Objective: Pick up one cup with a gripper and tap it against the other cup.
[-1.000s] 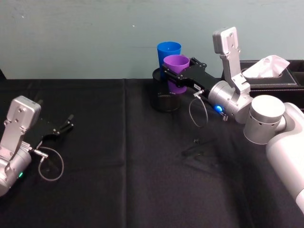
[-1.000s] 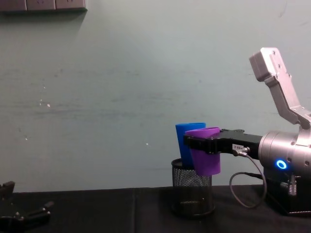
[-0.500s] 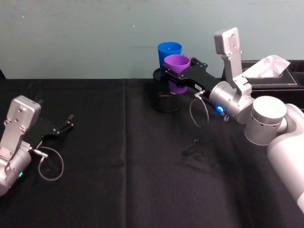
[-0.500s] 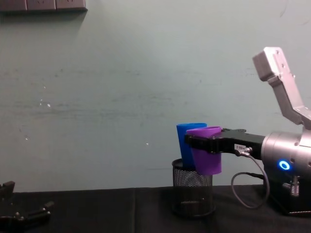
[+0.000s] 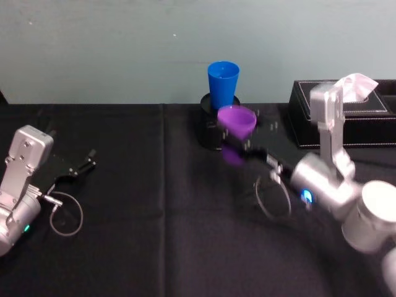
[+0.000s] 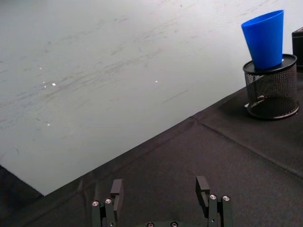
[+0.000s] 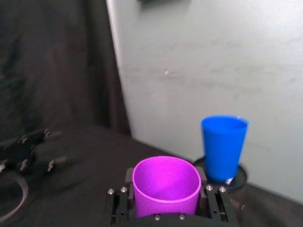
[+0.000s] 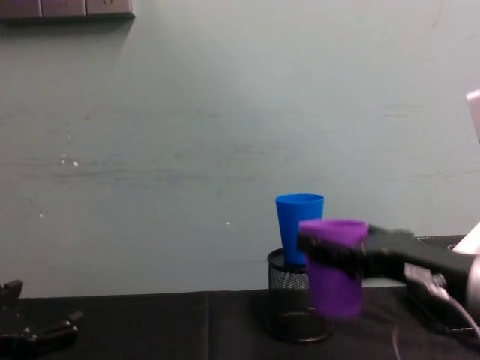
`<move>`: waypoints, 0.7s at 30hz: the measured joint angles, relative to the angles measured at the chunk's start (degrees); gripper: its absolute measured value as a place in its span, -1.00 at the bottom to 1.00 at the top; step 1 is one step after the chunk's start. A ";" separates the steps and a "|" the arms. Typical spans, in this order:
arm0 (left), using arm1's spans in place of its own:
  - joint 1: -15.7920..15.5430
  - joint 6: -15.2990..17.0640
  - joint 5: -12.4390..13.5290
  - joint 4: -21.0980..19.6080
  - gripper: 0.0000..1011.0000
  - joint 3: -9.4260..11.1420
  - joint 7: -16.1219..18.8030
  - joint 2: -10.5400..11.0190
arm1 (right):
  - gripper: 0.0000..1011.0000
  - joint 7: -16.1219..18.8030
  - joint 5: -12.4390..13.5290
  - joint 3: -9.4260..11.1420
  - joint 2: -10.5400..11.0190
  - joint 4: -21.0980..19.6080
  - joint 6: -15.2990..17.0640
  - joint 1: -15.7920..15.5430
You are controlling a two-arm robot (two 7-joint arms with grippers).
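Head view high, chest view low, both wrists facing the blue cup [image 5: 223,83] on mesh holder [image 6: 271,91].

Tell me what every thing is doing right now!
purple cup: upright, clamped in the right gripper, apart from the blue cup.
blue cup: upright, standing on the mesh pen holder.
mesh pen holder: upside down on the black tablecloth.
right gripper: shut on the purple cup.
left gripper: open, holding nothing.
tissue box: tissue sticking out.
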 joint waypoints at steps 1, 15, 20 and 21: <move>0.00 0.00 0.00 0.00 0.98 0.00 0.00 0.00 | 0.45 0.56 0.15 -0.19 0.51 -0.40 -0.71 -1.16; 0.00 0.00 0.00 0.00 0.98 0.00 0.00 0.00 | 0.46 3.66 0.64 -2.05 3.26 -1.50 -6.00 -5.32; 0.00 0.00 0.00 0.00 0.98 0.00 0.00 0.00 | 0.45 3.62 0.32 -2.51 3.45 -1.09 -6.30 -5.50; 0.00 0.00 0.00 0.00 0.98 0.00 0.00 0.00 | 0.45 3.61 0.23 -2.61 3.48 -0.84 -6.38 -5.61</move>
